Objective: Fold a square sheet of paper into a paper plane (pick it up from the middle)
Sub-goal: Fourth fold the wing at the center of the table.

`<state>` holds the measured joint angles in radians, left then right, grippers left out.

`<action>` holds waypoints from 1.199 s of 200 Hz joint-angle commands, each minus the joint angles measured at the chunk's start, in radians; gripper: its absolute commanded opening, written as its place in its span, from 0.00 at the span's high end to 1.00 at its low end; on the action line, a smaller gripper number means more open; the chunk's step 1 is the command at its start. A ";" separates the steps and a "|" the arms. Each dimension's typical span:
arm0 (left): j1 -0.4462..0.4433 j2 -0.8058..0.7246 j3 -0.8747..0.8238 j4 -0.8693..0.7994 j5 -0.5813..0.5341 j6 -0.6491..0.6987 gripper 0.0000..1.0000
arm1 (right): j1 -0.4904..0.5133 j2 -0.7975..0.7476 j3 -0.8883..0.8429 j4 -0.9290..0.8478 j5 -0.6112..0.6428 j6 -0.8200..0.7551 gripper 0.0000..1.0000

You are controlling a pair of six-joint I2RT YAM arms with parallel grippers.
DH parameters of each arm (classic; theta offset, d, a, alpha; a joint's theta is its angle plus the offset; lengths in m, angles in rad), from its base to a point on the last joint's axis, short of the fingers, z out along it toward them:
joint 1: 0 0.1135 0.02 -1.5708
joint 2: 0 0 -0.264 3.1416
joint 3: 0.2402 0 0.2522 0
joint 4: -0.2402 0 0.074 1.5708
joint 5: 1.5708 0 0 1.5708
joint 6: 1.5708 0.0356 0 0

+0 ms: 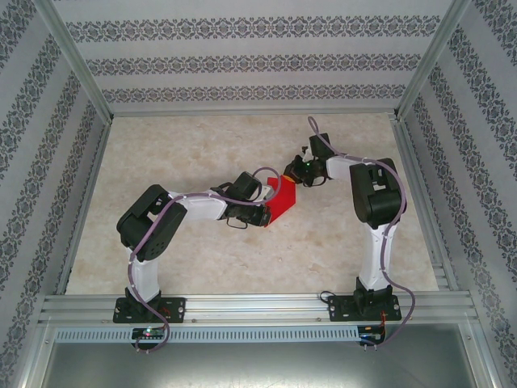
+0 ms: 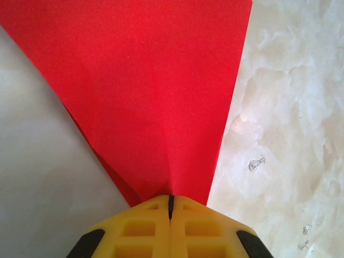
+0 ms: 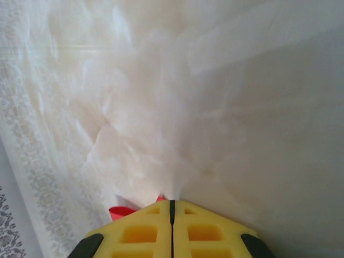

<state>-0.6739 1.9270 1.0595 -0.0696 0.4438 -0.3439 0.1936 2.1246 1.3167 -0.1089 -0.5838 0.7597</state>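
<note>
Left gripper (image 2: 171, 203): jaws pinching the creased red paper sheet (image 2: 145, 91), which fans out toward 12 o'clock. Right gripper (image 3: 172, 204): pressed together on the sheet's far edge, red peeking at 9 o'clock. Sheet mid-table (image 1: 202, 137). Handling: likely best to tension evenly and align edges before creasing.

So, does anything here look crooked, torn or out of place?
Nothing really stands out. The red paper is creased into a wedge, but that is folding, not damage: no tears show. The left claw is pinched shut on its narrow end, and the right claw is shut on another bit.
</note>
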 commanded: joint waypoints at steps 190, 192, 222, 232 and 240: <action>0.010 -0.191 0.084 -0.231 -0.006 -0.111 0.71 | 0.006 -0.417 -0.349 -0.017 -0.103 -0.115 0.65; 0.011 -0.195 0.084 -0.237 -0.011 -0.111 0.71 | 0.010 -0.415 -0.353 -0.013 -0.105 -0.112 0.65; 0.030 -0.242 0.072 -0.298 -0.055 -0.105 0.68 | 0.051 -0.382 -0.368 0.030 -0.100 -0.091 0.61; 0.033 -0.248 0.071 -0.311 -0.058 -0.102 0.61 | 0.063 -0.365 -0.362 0.040 -0.098 -0.084 0.61; 0.034 -0.248 0.069 -0.327 -0.066 -0.100 0.60 | 0.072 -0.347 -0.351 0.042 -0.094 -0.081 0.61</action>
<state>-0.6563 1.6966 1.1221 -0.3000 0.4206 -0.4458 0.2417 1.7355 0.9543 -0.1242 -0.6674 0.6586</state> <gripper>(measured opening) 0.372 0.389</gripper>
